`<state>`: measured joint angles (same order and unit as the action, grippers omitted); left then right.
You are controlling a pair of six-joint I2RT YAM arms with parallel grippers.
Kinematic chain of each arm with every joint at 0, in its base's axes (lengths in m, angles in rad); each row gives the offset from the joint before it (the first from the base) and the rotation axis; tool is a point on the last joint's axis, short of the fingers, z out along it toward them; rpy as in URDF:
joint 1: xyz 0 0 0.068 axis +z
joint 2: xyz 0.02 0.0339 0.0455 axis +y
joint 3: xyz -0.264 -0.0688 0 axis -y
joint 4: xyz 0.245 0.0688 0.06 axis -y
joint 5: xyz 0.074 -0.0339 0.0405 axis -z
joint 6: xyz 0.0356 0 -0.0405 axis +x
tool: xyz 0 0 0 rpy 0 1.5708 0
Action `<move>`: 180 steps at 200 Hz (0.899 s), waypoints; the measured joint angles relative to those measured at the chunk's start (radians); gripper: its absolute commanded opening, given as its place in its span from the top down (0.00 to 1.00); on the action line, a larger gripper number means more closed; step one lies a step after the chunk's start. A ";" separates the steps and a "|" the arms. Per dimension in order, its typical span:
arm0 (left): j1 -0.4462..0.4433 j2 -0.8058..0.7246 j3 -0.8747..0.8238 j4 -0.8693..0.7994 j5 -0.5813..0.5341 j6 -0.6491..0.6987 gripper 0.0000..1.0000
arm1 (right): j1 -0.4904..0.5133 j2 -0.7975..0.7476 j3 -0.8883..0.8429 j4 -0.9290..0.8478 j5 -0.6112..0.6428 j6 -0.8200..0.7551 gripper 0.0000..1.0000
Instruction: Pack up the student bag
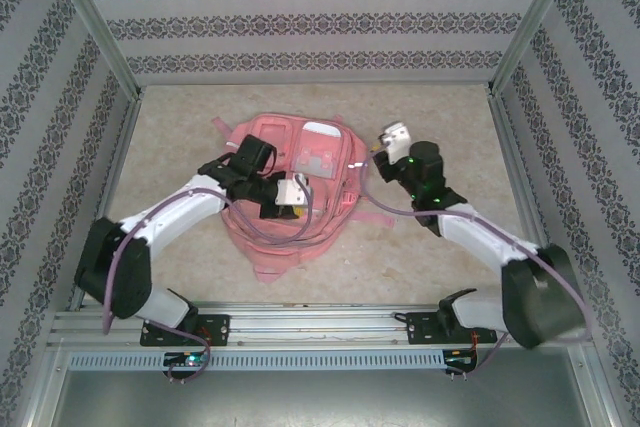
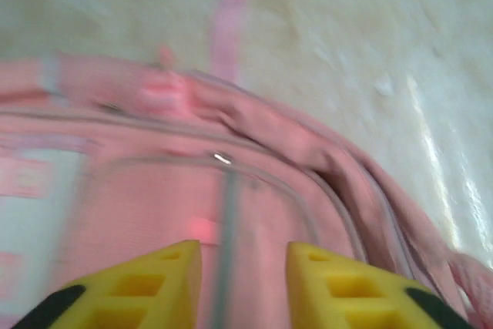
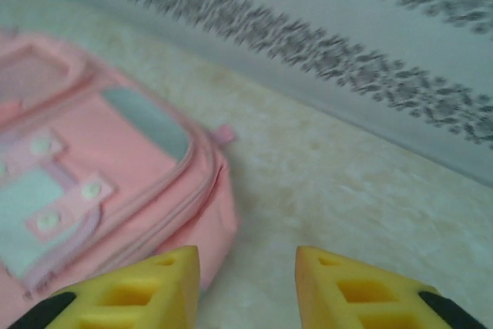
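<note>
Student bag [image 1: 300, 242] is laid flat on the tabletop [image 1: 470, 117], roughly centred between the two arms, pocket side up. A pale panel [image 1: 322, 132] is seen near its far edge, and a pink strap [image 1: 385, 212] is trailed out onto the tabletop on the right side. Left gripper [image 1: 288, 205] is positioned over the middle of the bag, arm reaching in from the left. In the left wrist view the bag [image 2: 154, 213] is seen close up and blurred. The yellow fingers [image 2: 162, 283] are set apart with nothing clamped between them. A grey strip [image 2: 227, 213] on the bag fabric is lined up with the gap. Contact with the fabric cannot be judged from the blur. Right gripper [image 1: 385, 139] is held just beside the bag's far right corner, over bare tabletop. In the right wrist view its fingers [image 3: 347, 290] are likewise spread and empty, the bag [image 3: 115, 159] is placed to the left of them, and bare tabletop is seen ahead and to the right. Round studs [image 3: 48, 221] are made out on a pale pocket patch there. The tabletop is enclosed by patterned walls [image 1: 300, 22] on three sides, and both arm bases are bolted to a metal rail [image 1: 320, 322] at the near edge.
</note>
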<state>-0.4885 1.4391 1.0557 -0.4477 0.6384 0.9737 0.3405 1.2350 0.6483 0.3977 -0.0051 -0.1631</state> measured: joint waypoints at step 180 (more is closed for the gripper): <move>0.428 -0.138 -0.720 0.971 -0.628 -0.860 0.00 | -0.267 -0.119 -0.446 0.167 0.137 0.189 0.02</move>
<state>-0.0608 1.3010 0.3359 0.5232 0.0101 0.1135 0.0734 1.1156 0.2028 0.5652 0.1314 0.0257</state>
